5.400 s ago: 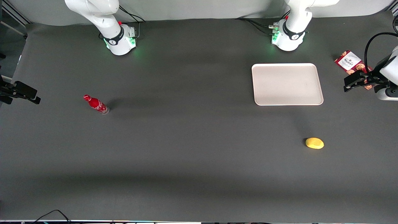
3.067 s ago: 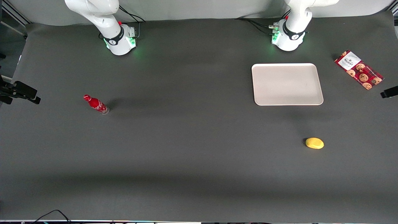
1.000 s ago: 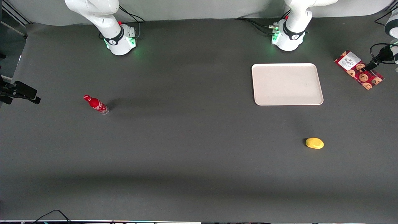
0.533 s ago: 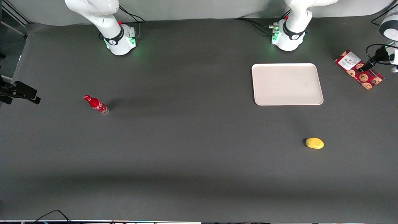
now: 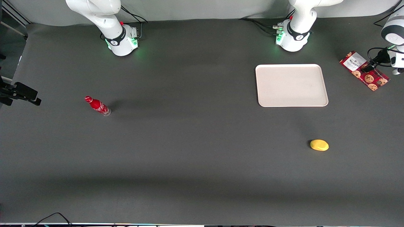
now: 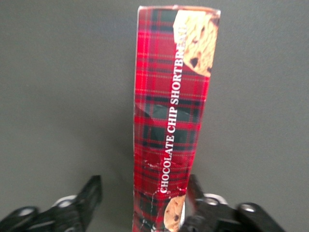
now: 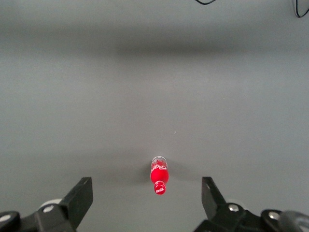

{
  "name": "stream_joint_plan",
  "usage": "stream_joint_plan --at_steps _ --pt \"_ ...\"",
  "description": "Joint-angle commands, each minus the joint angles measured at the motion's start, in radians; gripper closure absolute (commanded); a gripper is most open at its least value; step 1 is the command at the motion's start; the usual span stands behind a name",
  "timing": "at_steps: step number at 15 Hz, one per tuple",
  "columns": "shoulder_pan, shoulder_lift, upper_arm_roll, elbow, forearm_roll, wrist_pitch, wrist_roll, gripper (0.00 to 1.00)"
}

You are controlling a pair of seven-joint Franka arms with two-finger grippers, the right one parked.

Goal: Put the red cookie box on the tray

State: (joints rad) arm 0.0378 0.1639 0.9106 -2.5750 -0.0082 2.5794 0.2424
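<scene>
The red cookie box [image 5: 375,80] lies flat on the dark table at the working arm's end, beside the white tray [image 5: 292,85] and apart from it. My gripper [image 5: 368,66] is low over the middle of the box. In the left wrist view the tartan box [image 6: 171,111] runs lengthwise between the black fingers [image 6: 91,191]. The gripper [image 6: 144,183] is open: one finger sits close against one long side of the box and the other stands off with a gap. The tray holds nothing.
A yellow lemon-like object [image 5: 319,145] lies nearer the front camera than the tray. A small red soda bottle [image 5: 98,106] lies toward the parked arm's end, also seen in the right wrist view [image 7: 159,177]. The table's end edge is close to the box.
My gripper swung away from the box and almost out of view, then came back. Over the last second it has slid along the box toward its label end.
</scene>
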Motion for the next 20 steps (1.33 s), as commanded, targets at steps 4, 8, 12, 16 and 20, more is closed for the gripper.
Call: stream_joint_plan --at_steps 4,8,12,16,20 --pt "0.002 0.02 -0.015 -0.005 -0.068 0.007 0.058 0.78" --pt "-0.007 0.006 -0.016 0.001 -0.068 0.007 0.121 1.0" --pt "-0.018 -0.056 -0.032 0.058 -0.058 -0.06 0.159 1.0" --pt "-0.018 -0.133 -0.035 0.185 -0.05 -0.189 0.232 1.0" --pt "-0.016 -0.132 -0.067 0.494 0.023 -0.552 0.233 1.0"
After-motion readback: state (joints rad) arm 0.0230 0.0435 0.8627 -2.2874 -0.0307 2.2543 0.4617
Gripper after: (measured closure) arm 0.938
